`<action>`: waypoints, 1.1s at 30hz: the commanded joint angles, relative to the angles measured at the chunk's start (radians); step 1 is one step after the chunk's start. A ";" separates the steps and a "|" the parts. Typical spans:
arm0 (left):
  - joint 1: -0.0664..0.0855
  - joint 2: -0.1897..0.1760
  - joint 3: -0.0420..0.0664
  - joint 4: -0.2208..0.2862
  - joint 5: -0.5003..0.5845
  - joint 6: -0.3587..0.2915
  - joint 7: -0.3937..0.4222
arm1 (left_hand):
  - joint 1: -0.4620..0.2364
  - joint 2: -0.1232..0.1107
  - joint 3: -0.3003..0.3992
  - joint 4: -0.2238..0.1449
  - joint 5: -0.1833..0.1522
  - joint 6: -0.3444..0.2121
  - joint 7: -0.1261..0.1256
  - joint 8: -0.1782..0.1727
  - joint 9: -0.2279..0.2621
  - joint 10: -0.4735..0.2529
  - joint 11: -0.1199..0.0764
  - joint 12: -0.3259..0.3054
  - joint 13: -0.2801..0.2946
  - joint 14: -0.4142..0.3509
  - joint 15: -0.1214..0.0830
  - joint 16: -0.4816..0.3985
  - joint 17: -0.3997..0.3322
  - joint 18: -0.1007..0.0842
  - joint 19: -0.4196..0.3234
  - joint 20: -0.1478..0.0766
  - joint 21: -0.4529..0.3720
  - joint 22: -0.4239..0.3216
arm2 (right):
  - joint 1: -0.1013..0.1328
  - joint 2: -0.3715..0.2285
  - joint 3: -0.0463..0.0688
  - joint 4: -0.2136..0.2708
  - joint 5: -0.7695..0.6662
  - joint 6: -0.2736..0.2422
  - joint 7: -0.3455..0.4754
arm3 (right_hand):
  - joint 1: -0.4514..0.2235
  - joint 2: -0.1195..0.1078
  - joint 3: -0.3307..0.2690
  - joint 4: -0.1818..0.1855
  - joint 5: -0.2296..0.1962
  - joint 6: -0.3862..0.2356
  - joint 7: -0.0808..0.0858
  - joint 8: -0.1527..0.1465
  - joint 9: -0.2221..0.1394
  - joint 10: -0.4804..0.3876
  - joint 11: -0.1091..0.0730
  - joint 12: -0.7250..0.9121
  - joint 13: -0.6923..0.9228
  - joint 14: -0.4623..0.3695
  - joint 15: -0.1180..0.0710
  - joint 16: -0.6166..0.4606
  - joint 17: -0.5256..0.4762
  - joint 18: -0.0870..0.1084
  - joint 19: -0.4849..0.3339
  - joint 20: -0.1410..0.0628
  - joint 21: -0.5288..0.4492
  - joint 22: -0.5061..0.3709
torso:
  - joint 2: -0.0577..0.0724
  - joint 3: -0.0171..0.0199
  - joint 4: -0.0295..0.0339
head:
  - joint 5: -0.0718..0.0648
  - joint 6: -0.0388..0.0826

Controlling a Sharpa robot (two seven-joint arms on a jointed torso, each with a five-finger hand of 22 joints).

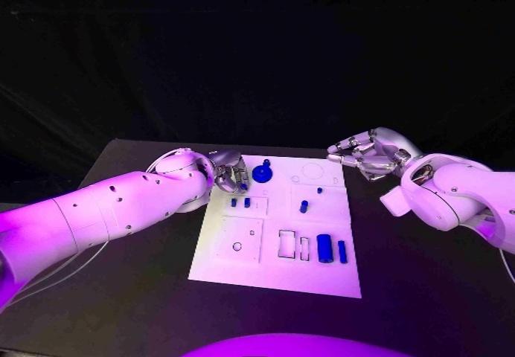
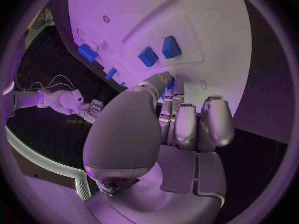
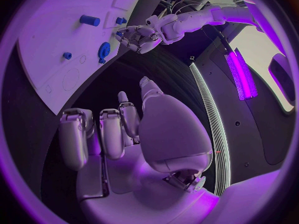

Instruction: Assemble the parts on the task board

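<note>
No legible text, labels, brand marks or numbers anywhere. The task board (image 1: 322, 260) carries only outlined shapes (rectangles, circles), no lettering that can be read. The arms and hands bear no readable markings.

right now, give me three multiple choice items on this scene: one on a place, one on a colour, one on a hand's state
1. Where is the left hand?
A. at the task board's far left edge, beside the gear
B. off the table
C. over the board's near right corner

2. What colour is the gear?
A. white
B. blue
C. black

3. How is the right hand?
A. gripping a blue cylinder
B. pressing flat on the board
C. holding nothing, fingers curled, just off the board's far right corner

Answers: 1 A, the head view shows it at that edge next to the gear. 2 B, it reads blue against the white board. 3 C, its wrist view shows curled fingers with nothing in them.
</note>
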 commanded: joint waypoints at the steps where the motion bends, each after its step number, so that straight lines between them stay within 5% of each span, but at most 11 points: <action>1: 0.000 0.002 0.000 0.000 0.003 0.021 0.002 | -0.010 0.003 -0.005 0.000 -0.006 0.002 0.000 -0.006 0.000 0.006 0.001 -0.003 -0.001 -0.002 0.001 -0.004 -0.001 -0.009 -0.006 0.002 -0.004 -0.001 | -0.001 0.001 0.000 0.001 -0.007 0.008 0.009 | -0.001 0.008 0.001 -0.007 0.007 0.007 -0.001 -0.005 -0.001 0.008 -0.002 0.005 0.029 0.065 -0.007 -0.003 0.099 0.014 0.049 -0.006 0.000 0.184 | 0.000 0.0004 -0.0003 | 0.000 0.000; 16: -0.001 0.005 0.000 0.001 0.003 0.021 0.005 | -0.008 0.006 -0.003 -0.002 -0.006 0.004 0.000 -0.008 -0.001 0.008 0.001 -0.007 -0.001 -0.001 0.001 -0.002 0.002 -0.010 -0.005 0.002 -0.003 0.001 | -0.002 0.002 0.000 0.000 -0.007 0.010 0.009 | -0.001 0.008 0.001 -0.007 0.007 0.007 -0.001 -0.005 -0.001 0.008 -0.002 0.005 0.029 0.065 -0.007 -0.003 0.099 0.014 0.049 -0.006 0.000 0.184 | 0.000 0.0003 -0.0006 | -0.001 0.001; 33: -0.001 0.006 0.000 -0.006 0.005 0.029 -0.010 | -0.017 -0.002 -0.006 -0.006 -0.006 -0.033 0.016 -0.049 -0.018 0.010 0.012 -0.032 0.000 -0.006 0.009 -0.004 -0.005 -0.007 -0.012 0.007 -0.012 -0.008 | -0.003 0.002 0.000 0.000 -0.007 0.009 0.010 | -0.001 0.008 0.001 -0.007 0.007 0.007 -0.001 -0.005 -0.001 0.008 -0.002 0.005 0.029 0.065 -0.007 -0.003 0.099 0.014 0.049 -0.006 0.000 0.184 | 0.000 0.0002 0.0000 | -0.003 0.000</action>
